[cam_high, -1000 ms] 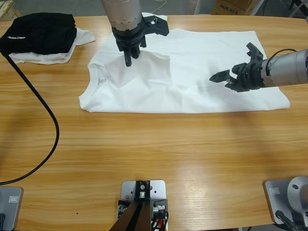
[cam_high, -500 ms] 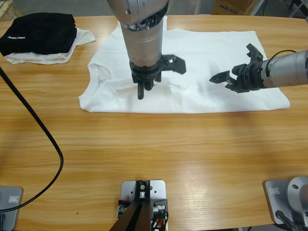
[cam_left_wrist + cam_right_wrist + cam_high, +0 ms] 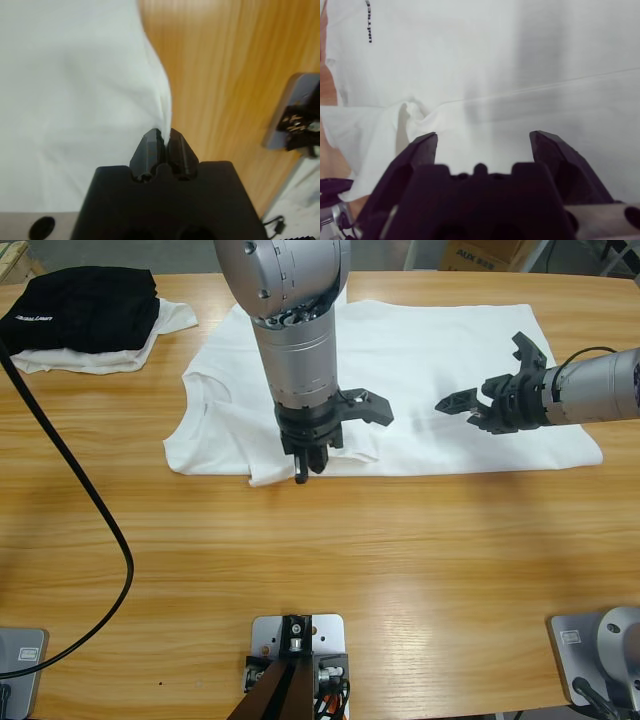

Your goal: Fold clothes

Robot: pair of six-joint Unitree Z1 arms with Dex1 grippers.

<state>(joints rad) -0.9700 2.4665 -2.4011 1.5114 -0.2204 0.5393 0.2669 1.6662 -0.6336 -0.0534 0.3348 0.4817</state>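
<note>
Shirt update: the white T-shirt (image 3: 430, 390) is spread across the far half of the wooden table (image 3: 400, 570), already partly folded, with its near edge running roughly parallel to the table's front.

Left gripper (image 3: 303, 472) comes down from the top of the high view on a big silver arm, and its jaws are pinched tight together on a fold of the shirt's fabric right at that near edge. In the left wrist view you can see the cloth (image 3: 75, 100) coming up into a little peak between the closed tips (image 3: 162, 142), with bare wood off to one side.

Right gripper (image 3: 478, 403) reaches in from the right edge and hovers over the right part of the shirt, jaws spread wide with nothing between them. Its wrist view looks down on the fabric (image 3: 520, 75), where the small dark chest print (image 3: 369, 22) shows.

Off in the far left corner, a folded black garment (image 3: 85, 305) with white lettering sits on top of another white garment (image 3: 95, 360). A black cable (image 3: 85, 475) loops across the left side of the table.
</note>
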